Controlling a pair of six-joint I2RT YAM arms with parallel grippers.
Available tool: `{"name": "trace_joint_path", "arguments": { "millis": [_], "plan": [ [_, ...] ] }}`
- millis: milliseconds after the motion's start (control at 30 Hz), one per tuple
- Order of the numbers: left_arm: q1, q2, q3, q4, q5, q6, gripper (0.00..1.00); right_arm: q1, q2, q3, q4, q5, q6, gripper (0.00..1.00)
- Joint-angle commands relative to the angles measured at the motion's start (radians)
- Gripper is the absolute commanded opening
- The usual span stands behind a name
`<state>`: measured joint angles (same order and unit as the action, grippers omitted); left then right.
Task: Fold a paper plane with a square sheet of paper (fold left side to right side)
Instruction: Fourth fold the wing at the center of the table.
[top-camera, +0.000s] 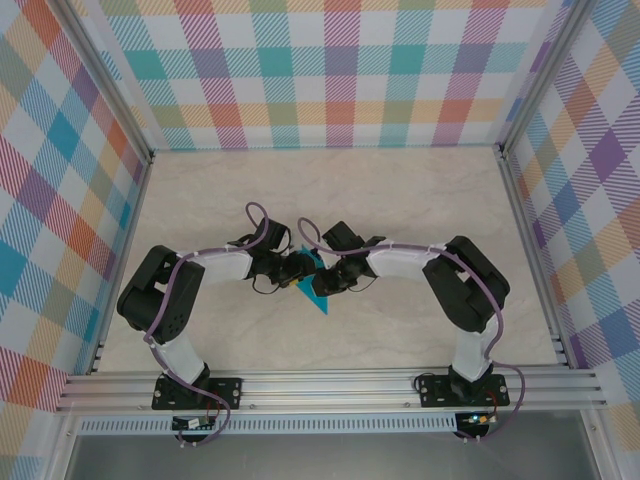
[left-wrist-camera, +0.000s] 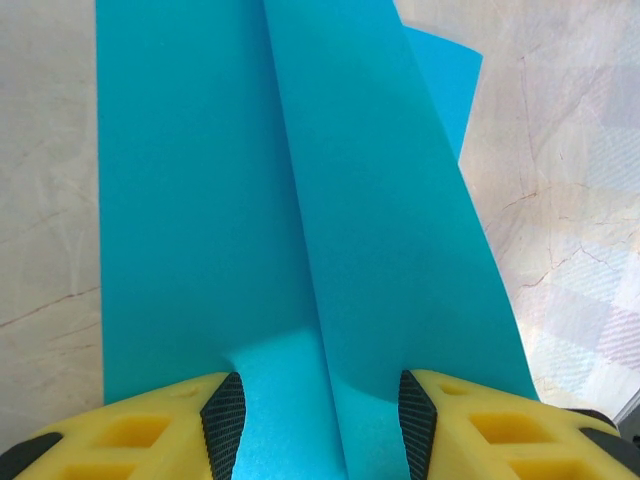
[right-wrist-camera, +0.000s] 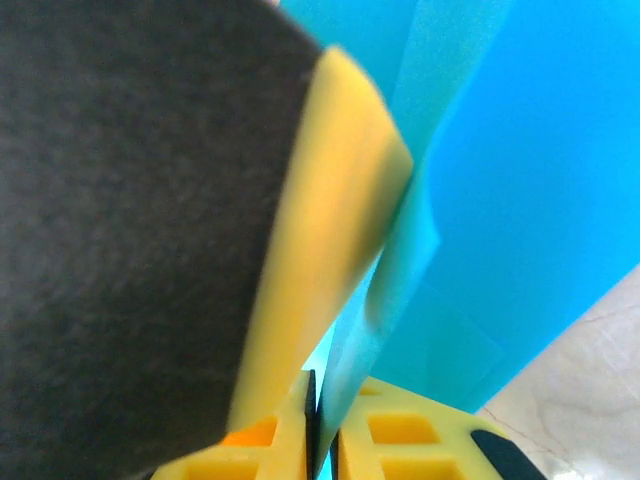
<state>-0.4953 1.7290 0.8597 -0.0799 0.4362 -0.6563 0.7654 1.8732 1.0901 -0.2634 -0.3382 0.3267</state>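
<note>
At the near edge of the table (top-camera: 400, 190), an aluminium rail (top-camera: 330, 385) carries the bases of both arms. The left arm (top-camera: 165, 300) and the right arm (top-camera: 465, 290) bend inward and meet over the middle of the marbled surface. Between their wrists lies the teal-blue sheet of paper (top-camera: 321, 298), mostly covered by them, with one sharp point of it showing toward the bases.

From the left wrist, the left gripper (left-wrist-camera: 320, 430) has its yellow fingers (left-wrist-camera: 150, 430) standing apart, with the black pads facing inward. They sit low over the sheet, one on each side of a crease that runs straight away from them. Whether the tips press on the paper cannot be told. Left of the crease the paper lies flat. Right of it a long flap overlaps, and a further corner of teal shows beyond its far edge.

From the right wrist, the right gripper (right-wrist-camera: 322, 440) has its jaws brought together on a thin raised edge of the sheet, which stands up between them. A blurred yellow-and-black shape (right-wrist-camera: 150, 220) sits close to the lens on the left.

Beyond the arms the tabletop runs bare to the checked walls (top-camera: 330, 70).
</note>
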Motion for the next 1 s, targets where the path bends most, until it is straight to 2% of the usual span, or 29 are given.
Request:
{"name": "trace_joint_path", "arguments": {
  "millis": [0, 267, 633, 967],
  "plan": [
    [-0.003, 0.014, -0.017, -0.08, -0.073, 0.031, 0.49, -0.016, 0.009, -0.004, 0.046, -0.06, -0.037, 0.12],
    [-0.004, 0.031, -0.012, -0.08, -0.073, 0.03, 0.49, -0.041, 0.011, -0.025, 0.065, -0.105, -0.033, 0.11],
    [-0.002, 0.057, 0.0, -0.078, -0.067, 0.027, 0.5, -0.083, 0.045, -0.046, 0.112, -0.229, 0.012, 0.11],
    [-0.008, 0.092, 0.03, -0.113, -0.073, 0.023, 0.51, -0.108, 0.065, -0.059, 0.135, -0.279, 0.041, 0.11]
  ]
}}
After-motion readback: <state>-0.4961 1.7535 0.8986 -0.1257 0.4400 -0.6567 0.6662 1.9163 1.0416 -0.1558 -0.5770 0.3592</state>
